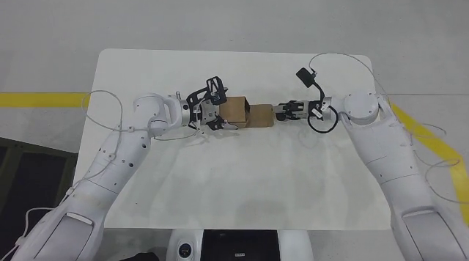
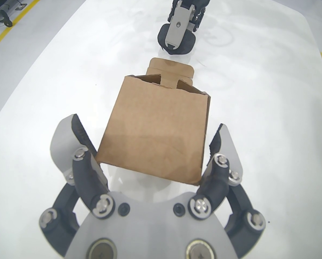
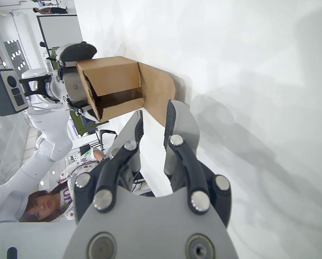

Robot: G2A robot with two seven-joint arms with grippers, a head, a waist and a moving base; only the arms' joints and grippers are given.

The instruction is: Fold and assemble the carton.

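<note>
Firstly, the white rectangular table with rounded corners is the largest thing, and its four edges are all well apart from the work. Wide white surface lies between the work and the near edge, and a narrower band towards the far edge. Outside the table, one yellow floor stripe passes on each side.

Held up over the middle of the table is one brown cardboard carton, on its side, with its long axis along the line between the two arms. Its two long sides face bare tabletop. Its two ends are both occupied by grippers.

At the closed end, the left gripper has its two fingers spread wide, one on each side of the carton, and they appear to press on its two lower corners. At the open end, one cardboard flap sticks out in the air and points to the right gripper. This claw is well above the table just at the flap's end. Its two fingers stand a little apart with a narrow gap, and the edge of the flap shows in this gap, not pinched.
</note>
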